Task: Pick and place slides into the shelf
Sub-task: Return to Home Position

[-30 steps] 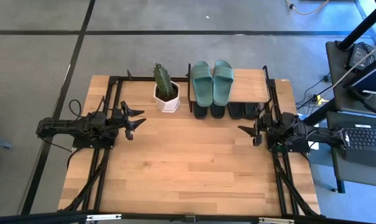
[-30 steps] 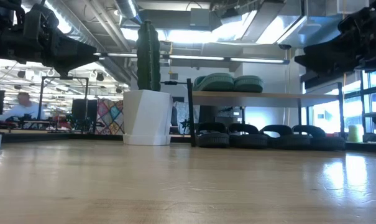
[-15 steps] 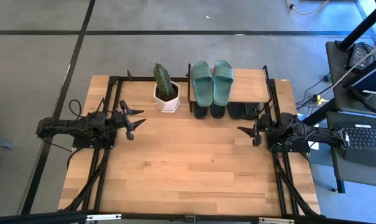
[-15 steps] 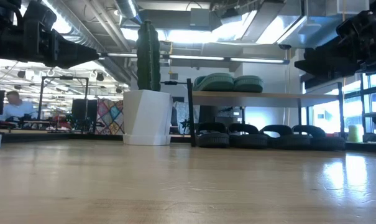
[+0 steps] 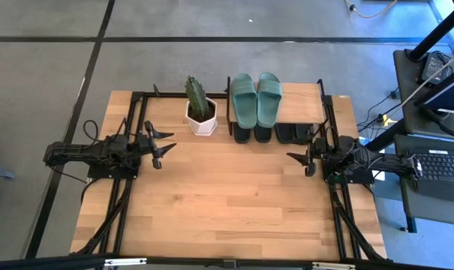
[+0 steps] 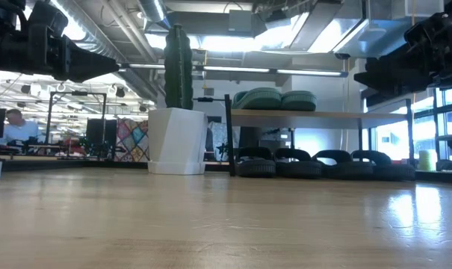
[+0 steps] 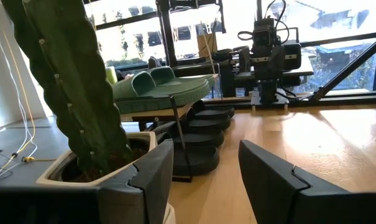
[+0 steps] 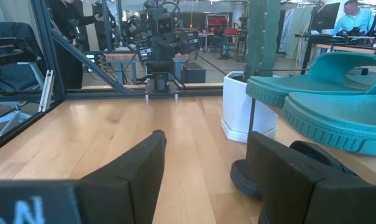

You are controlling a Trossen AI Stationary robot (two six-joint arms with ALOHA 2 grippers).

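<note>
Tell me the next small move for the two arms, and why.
Probably just settle both arms at rest, with no further pick. The green slides lie on the shelf top board and the four black slides sit under it, so all six look placed. The left tool and right tool are both open and empty, out at the sides of the table.

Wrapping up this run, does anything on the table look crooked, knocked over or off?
Nothing stands out. The sage-green pair lies side by side on the shelf, four black slides line up beneath, and the cactus pot stands upright beside it. The left gripper and right gripper hang open and empty.
</note>
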